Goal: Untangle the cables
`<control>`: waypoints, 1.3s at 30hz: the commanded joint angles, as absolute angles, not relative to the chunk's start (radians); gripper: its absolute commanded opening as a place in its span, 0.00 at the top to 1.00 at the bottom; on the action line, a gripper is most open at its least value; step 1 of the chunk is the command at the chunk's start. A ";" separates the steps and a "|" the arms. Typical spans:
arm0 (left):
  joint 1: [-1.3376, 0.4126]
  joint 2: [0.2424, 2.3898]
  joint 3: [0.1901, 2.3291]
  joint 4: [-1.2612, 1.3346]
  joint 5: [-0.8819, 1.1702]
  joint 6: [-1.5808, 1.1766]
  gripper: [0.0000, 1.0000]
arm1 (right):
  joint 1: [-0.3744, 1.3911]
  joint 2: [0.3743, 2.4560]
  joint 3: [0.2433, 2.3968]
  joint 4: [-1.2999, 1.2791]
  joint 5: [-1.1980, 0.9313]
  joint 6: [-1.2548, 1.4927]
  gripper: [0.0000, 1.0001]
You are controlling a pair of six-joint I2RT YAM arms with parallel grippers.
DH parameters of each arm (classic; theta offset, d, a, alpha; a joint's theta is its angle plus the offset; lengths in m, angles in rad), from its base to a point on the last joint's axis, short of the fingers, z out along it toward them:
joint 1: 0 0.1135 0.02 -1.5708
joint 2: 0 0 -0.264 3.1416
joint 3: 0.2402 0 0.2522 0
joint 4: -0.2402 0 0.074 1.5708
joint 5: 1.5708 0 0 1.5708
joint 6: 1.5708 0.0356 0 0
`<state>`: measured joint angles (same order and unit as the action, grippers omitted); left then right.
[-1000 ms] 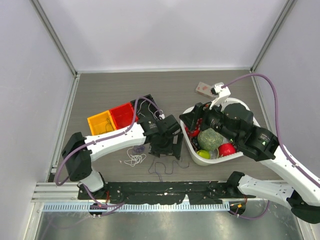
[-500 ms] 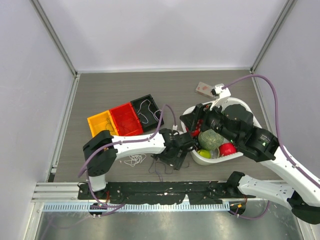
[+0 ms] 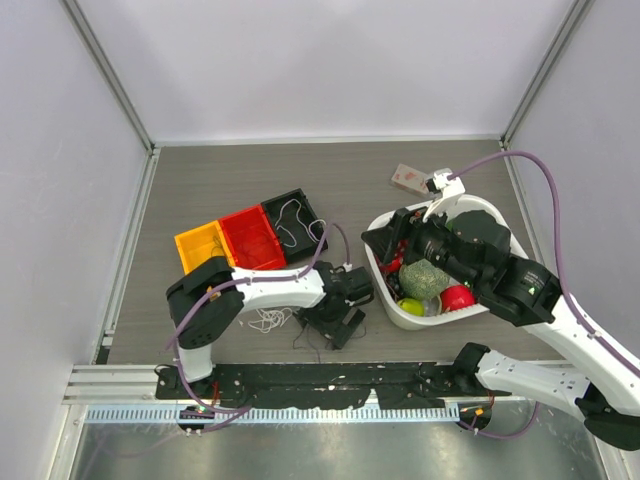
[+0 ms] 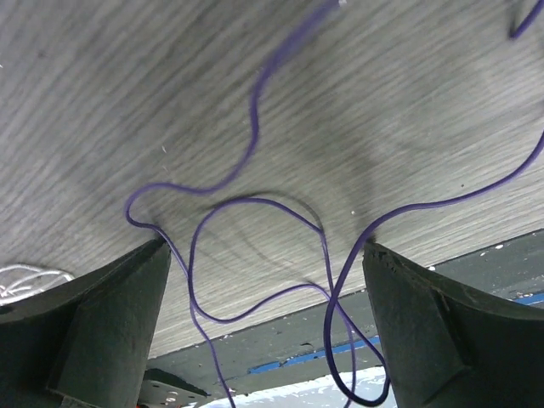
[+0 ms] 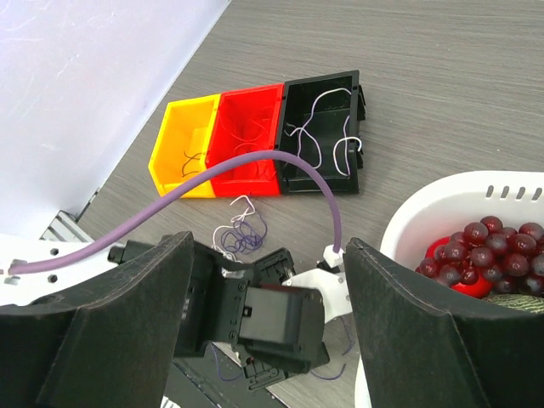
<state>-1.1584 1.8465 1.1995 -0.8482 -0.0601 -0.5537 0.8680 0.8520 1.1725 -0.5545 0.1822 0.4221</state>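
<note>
Left hand [image 4: 263,255] spread wide, straddling the purple cable [image 4: 254,127] on the counter [image 4: 425,85] — right hand [image 5: 268,255] also spread, empty.

Left end effector [image 3: 337,322] over purple cable [image 3: 312,346]; white cable [image 3: 268,320] beside.

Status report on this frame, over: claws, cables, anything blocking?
Left claw open, low over loose purple cable. Right claw open, empty, by white basket. Small tangle lies beside the cable. Nothing blocking seen.
</note>
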 commanded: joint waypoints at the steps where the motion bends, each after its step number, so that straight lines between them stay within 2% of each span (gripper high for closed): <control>1: -1.120 1.819 1.177 -0.784 -0.023 -0.509 0.00 | 0.865 0.827 1.177 -0.531 0.199 0.430 0.24; 4: -1.120 1.816 1.167 -0.778 -0.038 -0.514 0.00 | 0.864 0.830 1.180 -0.537 0.198 0.429 0.24; 6: -1.118 1.825 1.154 -0.770 -0.037 -0.522 0.06 | 0.865 0.830 1.181 -0.535 0.198 0.429 0.24; 9: -1.118 1.825 1.125 -0.753 -0.043 -0.548 0.23 | 0.867 0.831 1.187 -0.535 0.204 0.427 0.24; 12: -1.120 1.806 1.115 -0.753 -0.086 -0.578 0.45 | 0.865 0.830 1.189 -0.537 0.212 0.428 0.24; 22: -1.118 1.683 1.233 -0.859 -0.184 -0.574 1.00 | 0.865 0.833 1.192 -0.537 0.218 0.434 0.26; 31: -1.042 1.442 1.302 -0.911 -0.183 -0.669 1.00 | 0.865 0.828 1.180 -0.540 0.229 0.443 0.26; 39: -0.748 1.191 1.390 -1.009 -0.210 -0.745 1.00 | 0.865 0.844 1.186 -0.529 0.224 0.434 0.26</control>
<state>-0.8780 1.2922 1.3151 -0.9291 -0.1741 -0.6941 0.8680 0.8402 1.1721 -0.5583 0.2020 0.4263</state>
